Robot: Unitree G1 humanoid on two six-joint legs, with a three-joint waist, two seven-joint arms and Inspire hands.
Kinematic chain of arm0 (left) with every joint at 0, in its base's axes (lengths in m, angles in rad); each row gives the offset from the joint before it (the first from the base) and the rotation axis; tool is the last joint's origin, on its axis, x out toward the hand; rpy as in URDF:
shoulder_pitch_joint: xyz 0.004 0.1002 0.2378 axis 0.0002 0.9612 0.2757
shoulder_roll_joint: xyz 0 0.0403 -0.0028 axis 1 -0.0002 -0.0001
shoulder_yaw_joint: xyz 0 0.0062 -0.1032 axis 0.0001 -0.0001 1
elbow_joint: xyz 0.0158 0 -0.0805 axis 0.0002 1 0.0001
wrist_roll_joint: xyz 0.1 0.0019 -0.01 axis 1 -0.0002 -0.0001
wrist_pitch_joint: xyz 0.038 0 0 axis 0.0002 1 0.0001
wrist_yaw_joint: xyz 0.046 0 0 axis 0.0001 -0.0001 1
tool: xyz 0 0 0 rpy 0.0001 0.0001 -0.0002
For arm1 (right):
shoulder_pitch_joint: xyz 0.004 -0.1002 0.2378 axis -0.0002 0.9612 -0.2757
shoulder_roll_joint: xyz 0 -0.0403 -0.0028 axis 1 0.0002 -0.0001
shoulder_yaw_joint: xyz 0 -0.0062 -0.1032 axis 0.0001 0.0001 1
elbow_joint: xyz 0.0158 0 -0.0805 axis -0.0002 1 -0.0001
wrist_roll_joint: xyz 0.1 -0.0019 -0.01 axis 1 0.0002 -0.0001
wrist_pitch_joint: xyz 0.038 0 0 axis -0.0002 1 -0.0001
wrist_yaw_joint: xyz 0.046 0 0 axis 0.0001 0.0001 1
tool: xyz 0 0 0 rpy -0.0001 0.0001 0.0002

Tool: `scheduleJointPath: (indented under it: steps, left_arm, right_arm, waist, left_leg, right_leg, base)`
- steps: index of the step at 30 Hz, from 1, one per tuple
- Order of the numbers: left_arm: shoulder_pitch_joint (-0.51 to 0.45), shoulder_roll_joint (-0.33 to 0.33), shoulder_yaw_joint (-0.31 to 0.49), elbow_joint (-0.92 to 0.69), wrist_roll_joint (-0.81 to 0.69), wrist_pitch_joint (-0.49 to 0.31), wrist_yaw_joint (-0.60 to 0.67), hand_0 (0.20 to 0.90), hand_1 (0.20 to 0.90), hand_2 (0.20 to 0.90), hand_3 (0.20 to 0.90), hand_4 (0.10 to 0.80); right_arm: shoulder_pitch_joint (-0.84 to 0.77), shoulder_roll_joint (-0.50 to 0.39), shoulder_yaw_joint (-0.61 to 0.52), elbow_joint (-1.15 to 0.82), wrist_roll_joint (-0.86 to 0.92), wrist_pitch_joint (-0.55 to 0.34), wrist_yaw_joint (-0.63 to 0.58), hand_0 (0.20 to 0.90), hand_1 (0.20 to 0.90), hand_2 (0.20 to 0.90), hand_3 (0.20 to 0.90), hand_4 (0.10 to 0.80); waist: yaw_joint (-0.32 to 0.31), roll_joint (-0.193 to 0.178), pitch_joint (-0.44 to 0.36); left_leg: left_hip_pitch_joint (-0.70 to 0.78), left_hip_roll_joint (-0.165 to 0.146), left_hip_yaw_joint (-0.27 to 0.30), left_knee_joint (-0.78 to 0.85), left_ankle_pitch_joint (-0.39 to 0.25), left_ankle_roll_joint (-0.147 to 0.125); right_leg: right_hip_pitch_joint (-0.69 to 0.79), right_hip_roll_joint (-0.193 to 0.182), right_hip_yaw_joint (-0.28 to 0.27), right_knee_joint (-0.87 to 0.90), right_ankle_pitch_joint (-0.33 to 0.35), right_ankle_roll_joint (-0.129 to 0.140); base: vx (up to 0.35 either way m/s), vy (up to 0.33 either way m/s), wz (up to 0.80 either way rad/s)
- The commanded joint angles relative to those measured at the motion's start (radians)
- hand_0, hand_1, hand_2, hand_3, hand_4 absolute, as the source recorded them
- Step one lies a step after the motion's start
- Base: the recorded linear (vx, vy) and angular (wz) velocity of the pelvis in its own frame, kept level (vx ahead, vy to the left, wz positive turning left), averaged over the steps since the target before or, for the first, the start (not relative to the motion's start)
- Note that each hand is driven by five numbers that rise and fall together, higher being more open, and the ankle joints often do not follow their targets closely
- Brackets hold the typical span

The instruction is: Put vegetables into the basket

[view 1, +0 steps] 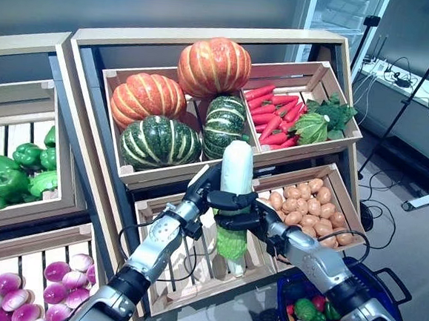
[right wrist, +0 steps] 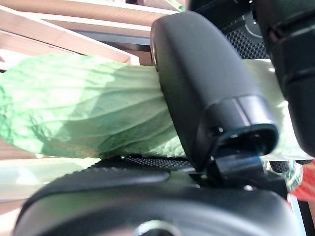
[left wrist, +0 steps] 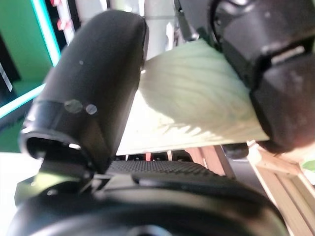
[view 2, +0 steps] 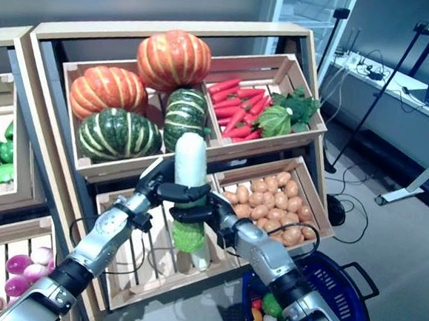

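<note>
Both arms reached forward and converged at the centre of the head views. The left hand point(view 1: 206, 192) came in from the lower left, fingers spread open round the upright pale cabbage point(view 1: 237, 170) from its left side. The right hand point(view 1: 251, 217) came in from the lower right, fingers wrapped round the same cabbage just below the left hand. The right wrist view showed the thumb pressed against the leaf surface.
</note>
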Motion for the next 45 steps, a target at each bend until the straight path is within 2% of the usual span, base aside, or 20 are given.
scheduleJointPath:
  steps: [1,6,13,15,16,22,25,28,31,34,36,38,41,44,45]
  left_arm:
    - [-0.042,0.155,0.096,0.060,0.061,-0.104,0.020,0.900,0.900,0.900,0.900,0.800]
    - [-0.029,0.235,0.147,0.100,0.167,-0.146,0.068,0.900,0.900,0.900,0.900,0.800]
    - [-0.026,0.307,0.218,0.144,0.203,-0.145,0.104,0.900,0.900,0.900,0.900,0.800]
    - [-0.027,0.319,0.236,0.159,0.152,-0.128,0.077,0.900,0.900,0.900,0.900,0.800]
    - [-0.023,0.318,0.254,0.162,0.072,-0.099,0.028,0.900,0.900,0.900,0.900,0.800]
    - [-0.016,0.271,0.307,0.166,-0.088,-0.032,-0.022,0.900,0.900,0.900,0.900,0.800]
    - [-0.017,0.192,0.337,0.184,-0.277,0.096,-0.097,0.900,0.900,0.900,0.900,0.800]
    - [-0.003,0.138,0.344,0.174,-0.367,0.160,-0.134,0.900,0.900,0.900,0.900,0.800]
    - [0.013,0.115,0.348,0.150,-0.418,0.201,-0.170,0.900,0.900,0.900,0.900,0.800]
    - [0.027,0.115,0.351,0.114,-0.395,0.228,-0.187,0.900,0.900,0.900,0.900,0.800]
    - [0.035,0.127,0.351,0.094,-0.379,0.227,-0.183,0.900,0.900,0.900,0.900,0.800]
    - [0.039,0.143,0.354,0.084,-0.302,0.183,-0.156,0.900,0.900,0.900,0.900,0.800]
    - [0.038,0.187,0.354,0.086,-0.172,0.093,-0.099,0.900,0.900,0.900,0.900,0.800]
    - [0.028,0.271,0.349,0.089,0.046,-0.040,0.001,0.900,0.900,0.900,0.900,0.800]
    - [0.026,0.289,0.348,0.086,0.096,-0.062,0.033,0.900,0.900,0.900,0.900,0.800]
  right_arm:
    - [-0.043,-0.021,-0.226,-0.118,-0.026,-0.248,0.049,0.300,0.300,0.300,0.300,0.400]
    - [0.060,-0.077,-0.304,-0.114,-0.049,-0.286,0.048,0.300,0.300,0.300,0.300,0.400]
    - [0.152,-0.130,-0.404,-0.096,-0.051,-0.314,0.044,0.300,0.300,0.300,0.300,0.400]
    - [0.172,-0.140,-0.437,-0.089,-0.058,-0.322,0.038,0.300,0.300,0.300,0.300,0.400]
    - [0.184,-0.144,-0.459,-0.084,-0.080,-0.327,0.034,0.300,0.300,0.300,0.300,0.400]
    - [0.186,-0.135,-0.500,-0.065,-0.114,-0.339,0.022,0.300,0.300,0.300,0.300,0.400]
    - [0.173,-0.113,-0.504,-0.068,-0.138,-0.360,0.001,0.300,0.300,0.300,0.300,0.400]
    - [0.163,-0.099,-0.504,-0.077,-0.164,-0.361,-0.023,0.300,0.300,0.300,0.300,0.400]
    - [0.160,-0.093,-0.499,-0.083,-0.182,-0.374,-0.058,0.300,0.300,0.300,0.300,0.400]
    - [0.157,-0.090,-0.507,-0.089,-0.188,-0.367,-0.073,0.300,0.300,0.300,0.300,0.400]
    - [0.160,-0.092,-0.514,-0.092,-0.191,-0.363,-0.090,0.300,0.300,0.300,0.300,0.400]
    - [0.163,-0.093,-0.523,-0.083,-0.189,-0.362,-0.099,0.300,0.300,0.300,0.300,0.400]
    - [0.177,-0.095,-0.536,-0.074,-0.165,-0.348,-0.105,0.300,0.300,0.300,0.300,0.400]
    - [0.196,-0.122,-0.567,-0.028,-0.138,-0.336,-0.124,0.300,0.300,0.300,0.300,0.400]
    - [0.201,-0.129,-0.576,-0.010,-0.137,-0.338,-0.128,0.300,0.300,0.300,0.300,0.400]
  waist:
    - [-0.029,-0.033,-0.021]
    - [-0.056,-0.029,-0.007]
    - [-0.089,-0.021,0.003]
    - [-0.099,-0.018,0.004]
    - [-0.104,-0.015,0.005]
    - [-0.113,-0.009,0.010]
    - [-0.115,-0.008,0.015]
    - [-0.112,-0.008,0.015]
    - [-0.106,-0.010,0.016]
    - [-0.099,-0.010,0.017]
    - [-0.095,-0.011,0.016]
    - [-0.090,-0.011,0.015]
    - [-0.086,-0.012,0.013]
    - [-0.082,-0.014,0.012]
    - [-0.081,-0.014,0.011]
  left_leg:
    - [-0.021,-0.073,0.027,0.001,-0.031,0.057]
    - [-0.016,-0.068,0.052,0.001,-0.028,0.057]
    - [-0.009,-0.066,0.079,0.001,-0.030,0.057]
    - [-0.009,-0.066,0.084,0.001,-0.031,0.056]
    - [-0.008,-0.066,0.088,0.001,-0.031,0.055]
    - [-0.004,-0.066,0.099,0.001,-0.032,0.057]
    - [0.000,-0.067,0.101,0.001,-0.035,0.060]
    - [0.002,-0.070,0.096,0.001,-0.038,0.064]
    - [0.003,-0.071,0.094,0.001,-0.039,0.067]
    - [0.005,-0.071,0.091,0.001,-0.039,0.069]
    - [0.005,-0.072,0.090,0.001,-0.039,0.070]
    - [0.006,-0.072,0.089,0.001,-0.040,0.070]
    - [0.005,-0.073,0.089,0.001,-0.039,0.070]
    - [0.002,-0.073,0.091,0.001,-0.037,0.069]
    - [0.001,-0.073,0.092,0.001,-0.037,0.068]
  right_leg:
    - [-0.018,0.033,0.065,0.001,0.004,-0.039]
    - [-0.023,0.034,0.078,0.005,0.005,-0.035]
    - [-0.026,0.038,0.097,0.005,0.005,-0.027]
    - [-0.028,0.038,0.103,0.003,0.007,-0.025]
    - [-0.029,0.039,0.107,0.001,0.009,-0.023]
    - [-0.028,0.039,0.111,0.002,0.009,-0.022]
    - [-0.025,0.038,0.106,0.006,0.005,-0.022]
    - [-0.021,0.037,0.105,0.007,0.002,-0.023]
    - [-0.017,0.037,0.101,0.008,0.000,-0.024]
    - [-0.014,0.037,0.098,0.009,0.000,-0.024]
    - [-0.012,0.037,0.095,0.008,0.000,-0.023]
    - [-0.010,0.037,0.090,0.008,0.000,-0.023]
    - [-0.009,0.037,0.086,0.008,0.000,-0.021]
    - [-0.012,0.037,0.081,0.010,0.001,-0.020]
    - [-0.013,0.037,0.081,0.010,0.002,-0.019]
  base:
    - [0.000,0.000,0.00]
    - [-0.021,0.004,-0.14]
    - [-0.016,0.005,-0.16]
    - [-0.011,0.011,-0.19]
    - [-0.004,0.014,-0.14]
    - [-0.002,0.009,-0.12]
    - [0.001,0.004,-0.04]
    - [0.015,-0.001,-0.05]
    - [0.018,-0.007,-0.05]
    - [0.015,-0.008,-0.05]
    - [0.015,-0.009,-0.04]
    - [0.008,-0.005,-0.02]
    - [0.000,0.000,0.00]
    - [0.000,0.000,0.00]
    - [0.000,0.000,0.00]
